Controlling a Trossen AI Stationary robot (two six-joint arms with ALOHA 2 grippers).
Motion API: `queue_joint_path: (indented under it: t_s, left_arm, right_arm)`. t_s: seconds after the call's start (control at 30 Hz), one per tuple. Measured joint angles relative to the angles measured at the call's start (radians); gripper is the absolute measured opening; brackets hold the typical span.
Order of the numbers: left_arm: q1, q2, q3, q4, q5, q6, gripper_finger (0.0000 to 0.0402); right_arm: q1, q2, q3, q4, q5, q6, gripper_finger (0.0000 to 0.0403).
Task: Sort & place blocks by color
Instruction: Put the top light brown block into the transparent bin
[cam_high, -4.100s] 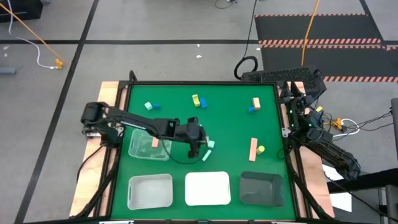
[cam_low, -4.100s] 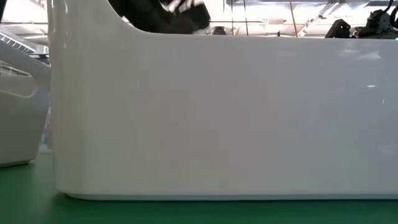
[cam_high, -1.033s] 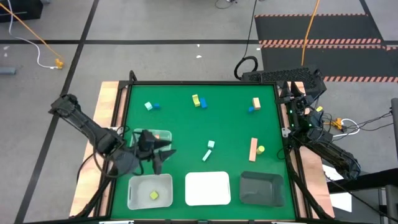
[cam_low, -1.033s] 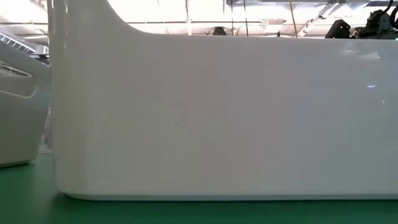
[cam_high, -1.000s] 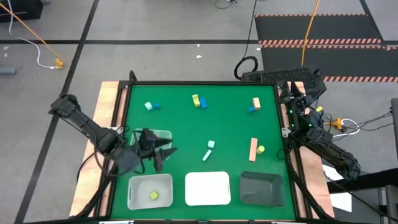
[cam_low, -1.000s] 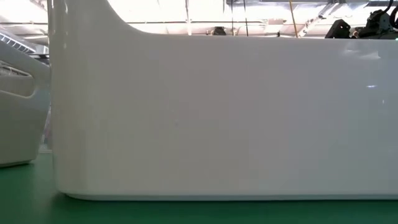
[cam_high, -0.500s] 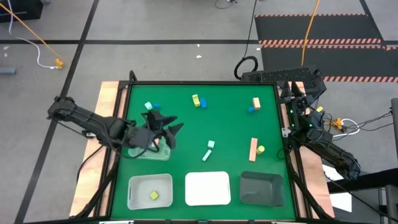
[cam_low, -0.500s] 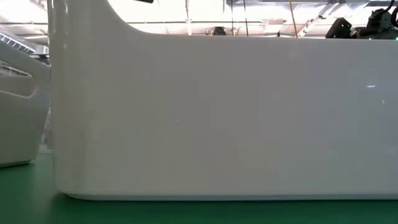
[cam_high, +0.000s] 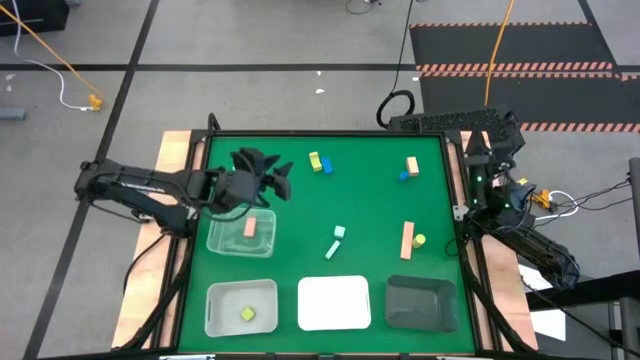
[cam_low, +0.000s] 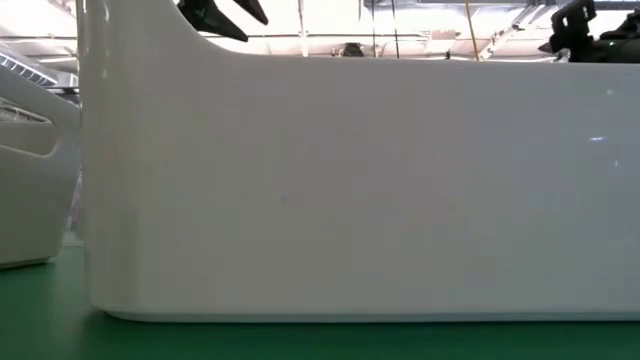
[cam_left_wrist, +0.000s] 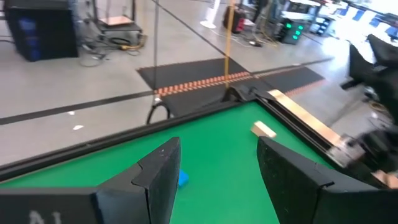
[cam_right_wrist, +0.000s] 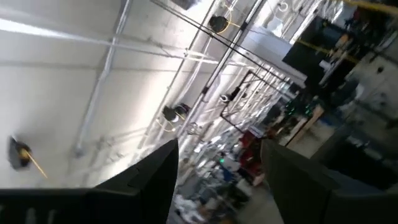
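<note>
Green worktop (cam_high: 370, 205) lies under the left end effector (cam_high: 270, 172), fingers spread and empty above the far-left blocks, so it should probably descend squarely over one block, while the right end effector (cam_right_wrist: 217, 180), also spread, waits off the right edge

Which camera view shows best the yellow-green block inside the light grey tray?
The high view: the yellow-green block lies plainly in the light grey tray near the table's front. In the low view a white tray fills the picture; neither wrist view shows the block.
</note>
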Motion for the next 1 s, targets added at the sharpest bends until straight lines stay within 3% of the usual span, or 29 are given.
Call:
queue_joint_path:
  t_s: [0.17, 0.27, 0.37, 0.6, 0.8, 1.0]
  left_arm:
    - [0.042, 0.0, 0.0, 0.0, 0.0, -0.004, 0.0214]
    - [0.052, 0.0, 0.0, -0.001, 0.002, 0.003, 0.0214]
    - [0.056, 0.0, 0.0, -0.002, 0.002, 0.051, 0.0214]
    - [0.061, 0.0, 0.0, -0.002, 0.03, 0.106, 0.0214]
    - [0.062, 0.001, 0.0, -0.002, 0.075, 0.142, 0.0214]
    - [0.062, 0.001, 0.0, -0.002, 0.08, 0.189, 0.0214]
  right_arm:
    - [0.0, 0.0, 0.0, 0.0, 0.004, 0.241, 0.0223]
    - [0.0, 0.0, 0.0, -0.015, 0.067, 0.356, 0.0223]
    - [0.0, 0.0, 0.0, -0.035, 0.109, 0.398, 0.0223]
    - [0.0, 0.0, 0.0, -0.026, 0.093, 0.542, 0.0223]
    - [0.0, 0.008, 0.01, -0.04, -0.092, 0.328, 0.0223]
    - [0.0, 0.098, 0.124, -0.078, -0.29, 0.108, 0.0223]
